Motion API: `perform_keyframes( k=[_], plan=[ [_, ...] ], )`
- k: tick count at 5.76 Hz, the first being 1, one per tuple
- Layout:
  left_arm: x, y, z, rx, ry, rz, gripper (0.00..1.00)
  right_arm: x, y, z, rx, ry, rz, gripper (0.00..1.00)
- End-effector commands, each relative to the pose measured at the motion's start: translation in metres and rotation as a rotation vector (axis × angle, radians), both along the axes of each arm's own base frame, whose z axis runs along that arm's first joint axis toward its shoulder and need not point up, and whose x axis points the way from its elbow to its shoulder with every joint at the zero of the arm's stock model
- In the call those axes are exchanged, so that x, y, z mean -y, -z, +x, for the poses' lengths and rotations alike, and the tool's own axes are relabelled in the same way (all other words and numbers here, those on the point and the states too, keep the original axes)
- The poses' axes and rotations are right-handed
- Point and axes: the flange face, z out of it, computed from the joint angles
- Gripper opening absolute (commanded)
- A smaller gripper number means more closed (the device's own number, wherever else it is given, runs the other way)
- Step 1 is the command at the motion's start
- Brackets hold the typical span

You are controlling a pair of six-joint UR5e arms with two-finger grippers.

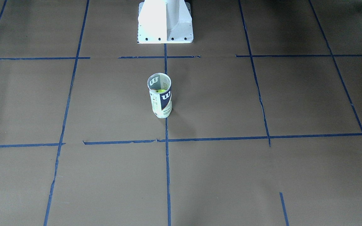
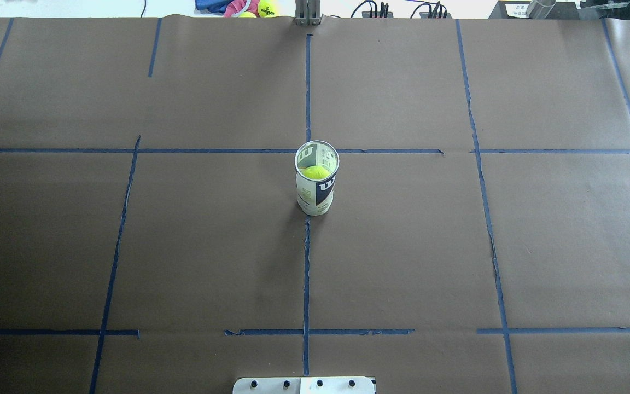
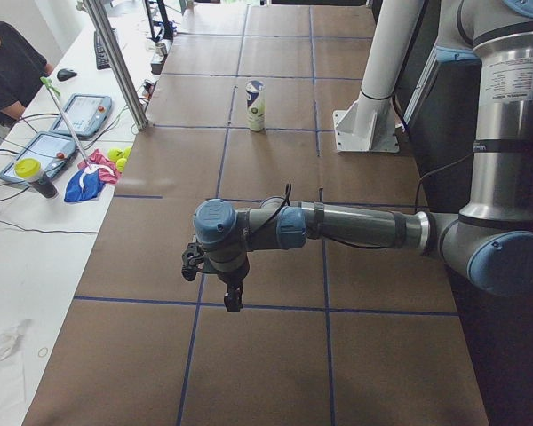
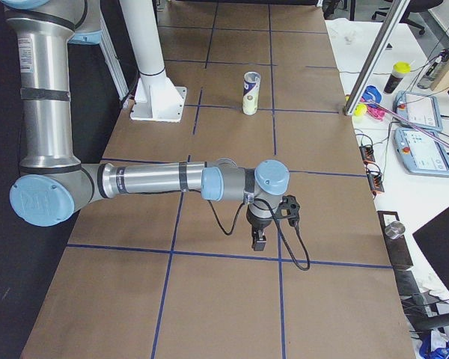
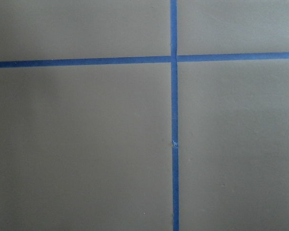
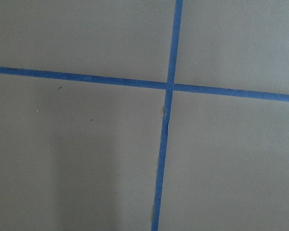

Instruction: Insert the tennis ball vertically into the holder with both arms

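Observation:
The holder (image 2: 316, 192) stands upright at the middle of the table, mouth up, also seen from the front (image 1: 161, 102) and from both ends (image 3: 256, 106) (image 4: 251, 93). The tennis ball (image 2: 316, 172) sits inside it, well below the rim (image 1: 161, 91). My left gripper (image 3: 234, 302) hangs over the table far out on the left end, well away from the holder; I cannot tell whether it is open or shut. My right gripper (image 4: 259, 243) hangs likewise at the right end, state unclear. Both wrist views show only brown paper and blue tape.
The white pedestal base (image 1: 165, 22) stands at the robot's edge behind the holder. Spare balls (image 2: 266, 7) and cloth lie beyond the far edge. A metal post (image 3: 115, 62) rises at that edge, with tablets (image 3: 87, 114) and a person (image 3: 4, 62) beside it.

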Motion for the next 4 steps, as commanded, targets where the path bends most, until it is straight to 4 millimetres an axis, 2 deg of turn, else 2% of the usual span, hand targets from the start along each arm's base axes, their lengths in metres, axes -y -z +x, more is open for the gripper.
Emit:
perform_keyframes(
  k=[1,4],
  plan=[
    [-0.0019,0.0006,0.0001,-0.001,-0.001,-0.016,1.0,0.0008,0.0004,0.0002,-0.003,0.0,0.004,1.0],
    [-0.0012,0.0001,0.0003,0.005,-0.005,-0.014,1.0,0.0009,-0.001,0.0004,-0.006,0.0,0.004,1.0]
  ],
)
